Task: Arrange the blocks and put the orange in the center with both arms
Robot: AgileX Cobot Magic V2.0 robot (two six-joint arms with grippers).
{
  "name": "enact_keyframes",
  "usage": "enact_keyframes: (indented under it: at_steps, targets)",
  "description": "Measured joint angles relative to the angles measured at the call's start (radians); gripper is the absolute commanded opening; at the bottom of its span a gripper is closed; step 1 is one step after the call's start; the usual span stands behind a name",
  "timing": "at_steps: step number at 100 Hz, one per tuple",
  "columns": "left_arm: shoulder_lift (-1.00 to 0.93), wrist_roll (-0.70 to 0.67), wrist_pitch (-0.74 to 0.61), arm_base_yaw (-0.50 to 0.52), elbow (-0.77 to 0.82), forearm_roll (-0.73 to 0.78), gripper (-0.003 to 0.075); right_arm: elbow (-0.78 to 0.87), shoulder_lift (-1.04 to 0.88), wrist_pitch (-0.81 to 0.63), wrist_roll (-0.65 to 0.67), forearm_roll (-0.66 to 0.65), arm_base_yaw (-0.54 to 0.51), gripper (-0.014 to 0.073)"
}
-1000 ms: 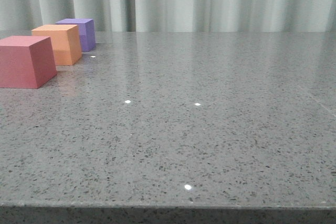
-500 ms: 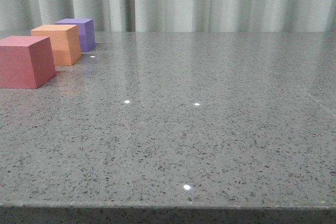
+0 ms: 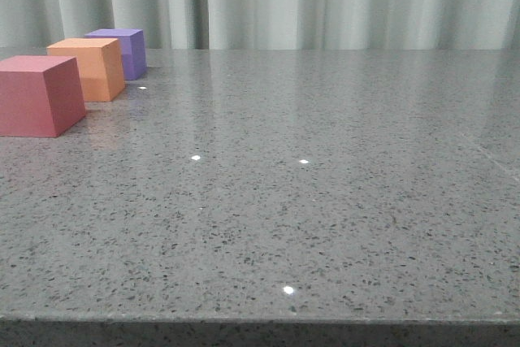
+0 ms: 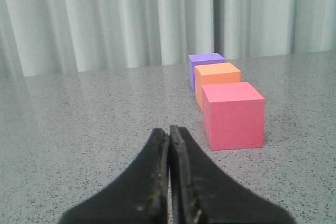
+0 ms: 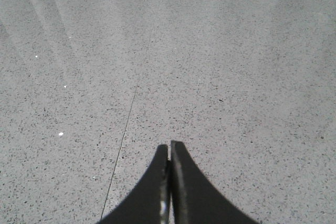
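Observation:
Three cubes stand in a row at the far left of the table in the front view: a pinkish-red cube [image 3: 39,95] nearest, the orange cube [image 3: 88,68] in the middle, a purple cube [image 3: 122,50] farthest. The left wrist view shows the same row, pinkish-red [image 4: 233,115] in front, then orange [image 4: 216,76], then purple [image 4: 203,63]. My left gripper [image 4: 169,129] is shut and empty, a short way short of the pinkish-red cube and to its side. My right gripper [image 5: 169,146] is shut and empty over bare table. Neither arm appears in the front view.
The grey speckled table [image 3: 309,184] has its front edge at the bottom of the front view. A pale curtain [image 3: 325,2] hangs behind it. A thin seam line [image 5: 128,116] crosses the tabletop in the right wrist view.
The three cubes appear a few pixels further left in the front view than a second ago; otherwise nothing has visibly changed.

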Motion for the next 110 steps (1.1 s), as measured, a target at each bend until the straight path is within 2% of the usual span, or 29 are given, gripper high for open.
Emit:
enact_keyframes:
  at_steps: [55,76,88,110]
  targets:
    - [0.0,0.0,-0.002,0.0,0.0,0.0,-0.002,0.002,0.0,-0.005,0.0,0.0,0.0,-0.0111]
    - [0.0,0.0,-0.002,0.0,0.0,0.0,-0.002,0.068,-0.031,-0.121,0.0,0.007,-0.002,-0.0111]
    - [0.0,0.0,-0.002,0.0,0.0,0.0,-0.002,0.141,-0.084,-0.194,-0.028,0.081,-0.036,-0.0111]
    - [0.0,0.0,-0.002,0.0,0.0,0.0,-0.002,0.297,-0.22,-0.335,-0.234,0.32,-0.13,-0.0111]
